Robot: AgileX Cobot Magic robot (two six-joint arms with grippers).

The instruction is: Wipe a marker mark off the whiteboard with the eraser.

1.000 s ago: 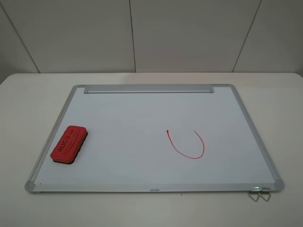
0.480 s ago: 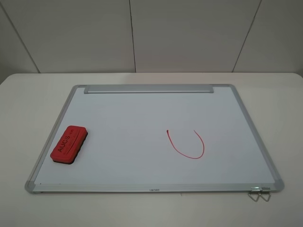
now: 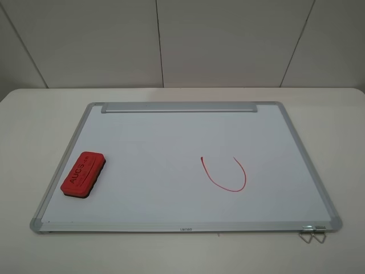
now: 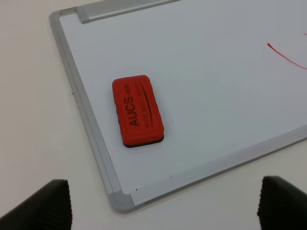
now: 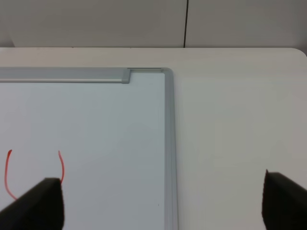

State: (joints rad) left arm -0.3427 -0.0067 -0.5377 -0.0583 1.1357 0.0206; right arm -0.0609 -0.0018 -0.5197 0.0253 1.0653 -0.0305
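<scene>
End effectors are spread wide and empty: left end effector (image 4: 163, 206) above the eraser (image 3: 84, 174), right end effector (image 5: 163, 206) over the whiteboard (image 3: 171, 137). The eraser lies flat by the board's left frame, well apart from the red U-shaped curve (image 3: 227, 189). Nothing has shifted since a second ago.

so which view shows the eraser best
The left wrist view: the eraser fills more of the picture and its AUCS lettering reads clearly. The exterior high view shows it whole but smaller, near the whiteboard's left edge. The right wrist view misses it.
</scene>
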